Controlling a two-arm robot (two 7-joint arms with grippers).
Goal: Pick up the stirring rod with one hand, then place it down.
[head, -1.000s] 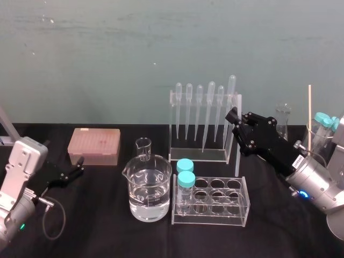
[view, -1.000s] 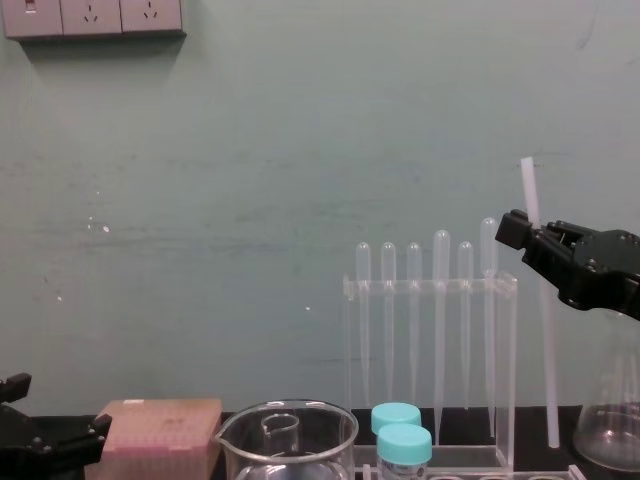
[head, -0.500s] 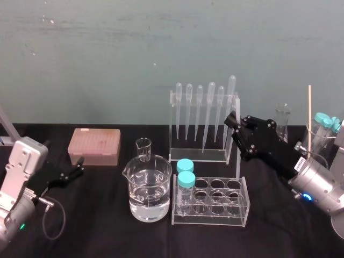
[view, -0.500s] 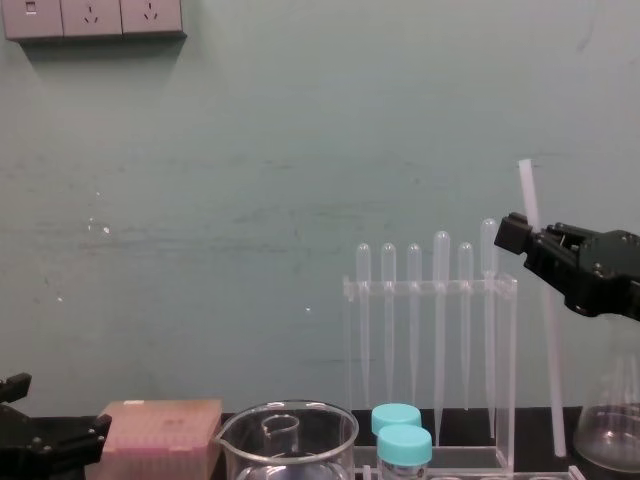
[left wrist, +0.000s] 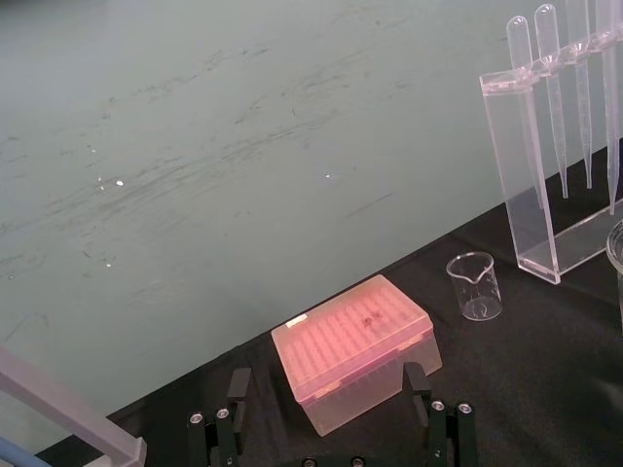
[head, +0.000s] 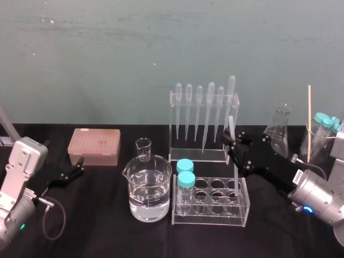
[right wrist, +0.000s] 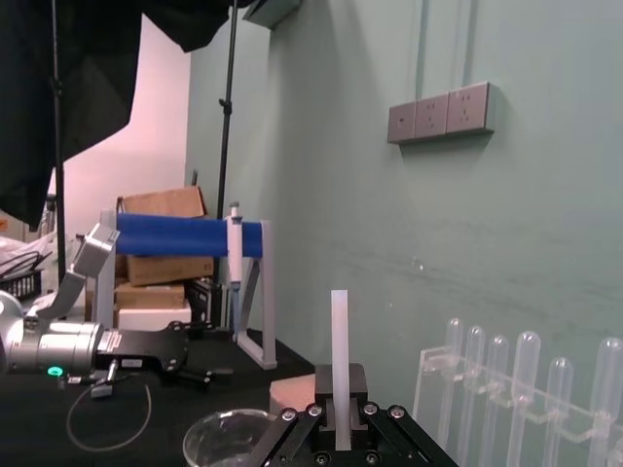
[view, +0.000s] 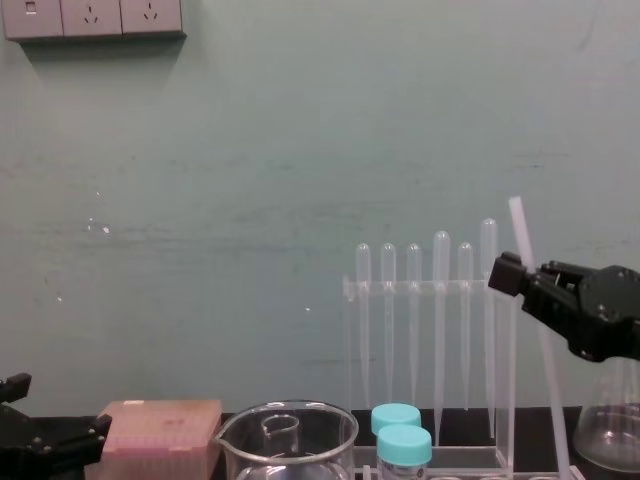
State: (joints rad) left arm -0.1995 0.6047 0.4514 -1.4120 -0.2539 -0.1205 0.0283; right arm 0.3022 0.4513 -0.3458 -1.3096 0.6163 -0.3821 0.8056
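Stirring rod (head: pixel 231 126) held near-upright, slight tilt, top end above the fingers, lower part running down over the right end of the test tube rack (head: pixel 210 217); can't tell if the tip sits in a hole or behind the rack. Right gripper (head: pixel 235 146) clamped on the rod above mid-length, arm reaching in from the right, just in front of the pipette rack (head: pixel 201 153). The right wrist view shows the rod pinched between both fingers (right wrist: pixel 313 428). Two teal-capped tubes (head: pixel 185 173) stand at the rack's left end. Big beaker (head: pixel 149 191) with water just left of the rack, small beaker (head: pixel 143 149) behind it. Conical flask (head: pixel 278 134) behind the right arm. Pink tip box (head: pixel 94 145) further left. Left gripper (head: pixel 80 165) parked low at far left over the black table (head: pixel 107 226), fingers spread, holding nothing.
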